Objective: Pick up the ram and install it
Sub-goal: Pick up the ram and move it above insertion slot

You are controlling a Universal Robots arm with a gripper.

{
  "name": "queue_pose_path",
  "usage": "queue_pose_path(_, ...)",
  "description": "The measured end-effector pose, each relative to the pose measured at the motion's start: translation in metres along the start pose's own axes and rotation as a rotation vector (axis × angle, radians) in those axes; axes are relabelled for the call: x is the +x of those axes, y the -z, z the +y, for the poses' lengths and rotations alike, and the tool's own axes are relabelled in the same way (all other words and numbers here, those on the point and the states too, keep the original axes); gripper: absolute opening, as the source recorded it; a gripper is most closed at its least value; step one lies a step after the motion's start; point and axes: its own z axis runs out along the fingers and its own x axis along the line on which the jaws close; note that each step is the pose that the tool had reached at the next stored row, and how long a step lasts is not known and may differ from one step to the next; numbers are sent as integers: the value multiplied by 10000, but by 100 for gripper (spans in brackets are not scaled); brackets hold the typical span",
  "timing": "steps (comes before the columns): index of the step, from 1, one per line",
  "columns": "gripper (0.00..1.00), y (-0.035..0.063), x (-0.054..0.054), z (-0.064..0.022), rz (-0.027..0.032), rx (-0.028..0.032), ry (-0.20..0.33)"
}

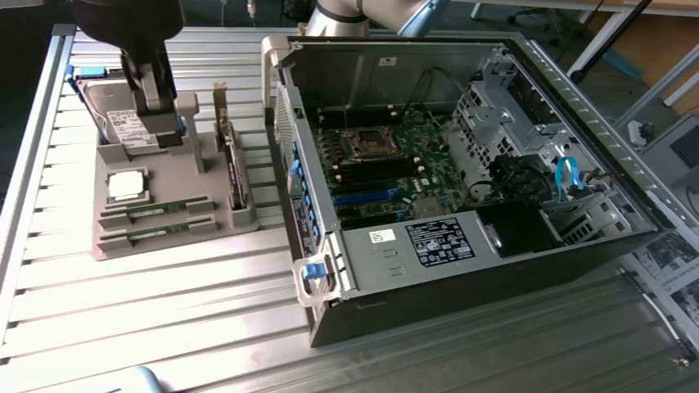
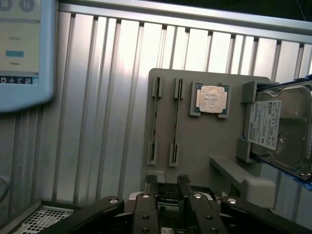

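Note:
Two thin green ram sticks lie side by side in slots of the grey holder, one nearer the processor chip, the other nearer the holder's front edge. In the wrist view the same sticks run parallel on the holder. My gripper hangs over the ram side of the holder, well above the sticks and apart from them. Its two dark fingers stand open with nothing between them; the gripper's midpoint lines up roughly with the sticks.
A silver processor chip and a hard drive rest on the holder, with an upright expansion card at its side. The open computer case shows the motherboard on the exterior view's right. A screen device lies on the ribbed metal table.

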Motion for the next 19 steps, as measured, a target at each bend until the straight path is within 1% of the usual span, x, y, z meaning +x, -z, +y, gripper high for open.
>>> queue_pose_path(19,30,-77,-1,0,0,0,0)
